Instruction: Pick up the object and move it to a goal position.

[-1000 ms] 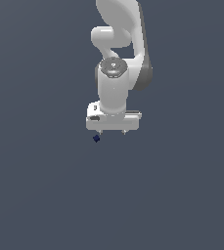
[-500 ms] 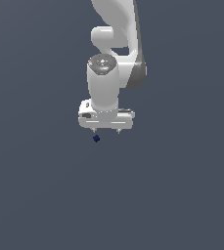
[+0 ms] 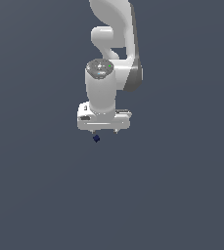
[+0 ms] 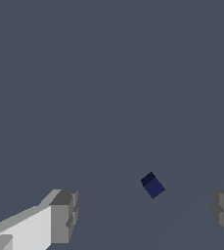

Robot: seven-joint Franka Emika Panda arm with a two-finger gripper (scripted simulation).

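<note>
I've got the hand spread wide and holding nothing, its two fingers well apart in the wrist view. Over the last second it has slid toward the exterior view's left, so it now hangs almost directly above the cube – before, its left finger was the only part near it. In the wrist view the cube sits on the bare grey tabletop between the two fingers, turned at an angle to them and a little closer to one side than the other. I'd judge the lining-up nearly done – what's left is a small centring nudge, maybe a twist of the wrist to square up with the cube's faces, then the drop. No goal marker shows in either view
</note>
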